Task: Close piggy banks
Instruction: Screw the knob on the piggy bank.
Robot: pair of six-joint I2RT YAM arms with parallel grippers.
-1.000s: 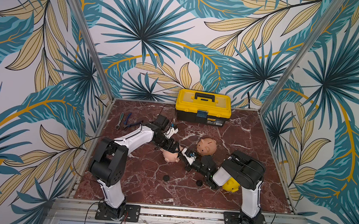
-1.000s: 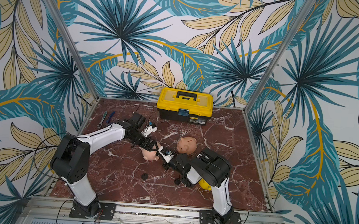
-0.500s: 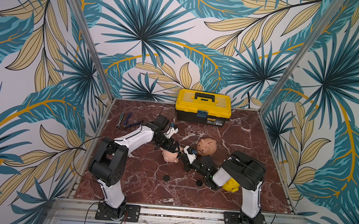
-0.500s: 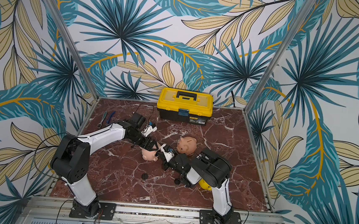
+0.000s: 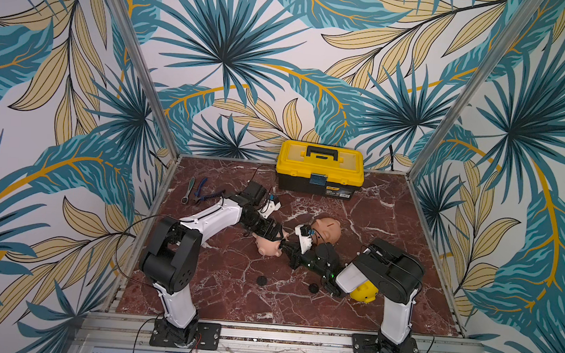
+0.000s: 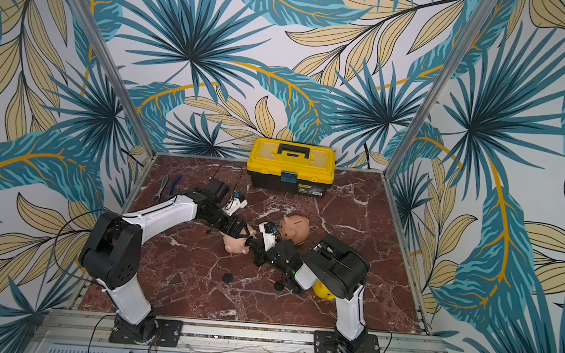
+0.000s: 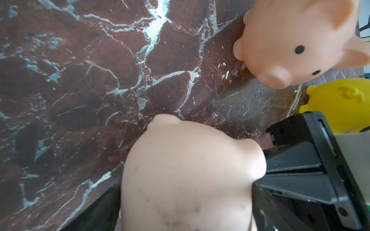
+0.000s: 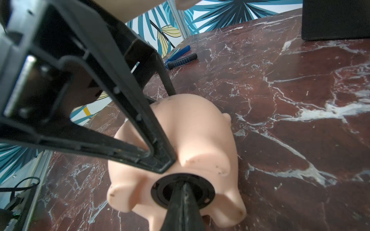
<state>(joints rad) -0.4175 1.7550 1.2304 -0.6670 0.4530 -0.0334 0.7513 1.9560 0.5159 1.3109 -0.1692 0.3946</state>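
The pale pink piggy bank [image 5: 266, 248] [image 6: 233, 245] lies on its side mid-table. My left gripper [image 5: 271, 233] [image 7: 186, 200] is open around its body [image 7: 186, 176], one finger on each flank. A black round plug [image 8: 160, 193] sits in its belly hole. My right gripper [image 5: 284, 248] [image 8: 183, 187] is shut, its tips pressed into the middle of that plug. The darker peach-pink piggy bank [image 5: 329, 227] [image 7: 296, 40] stands upright just behind. The yellow piggy bank [image 5: 363, 291] [image 7: 340, 106] lies by the right arm's elbow, partly hidden.
A yellow-and-black toolbox [image 5: 319, 168] stands at the back wall. Pliers and a wrench [image 5: 197, 189] lie at the back left. Two loose black discs [image 5: 261, 280] [image 5: 313, 287] lie toward the front. Both arms cross the table's middle.
Hardly anything: the right wrist has shifted slightly at the pale pink pig's belly, and the left gripper stays open around the pig.
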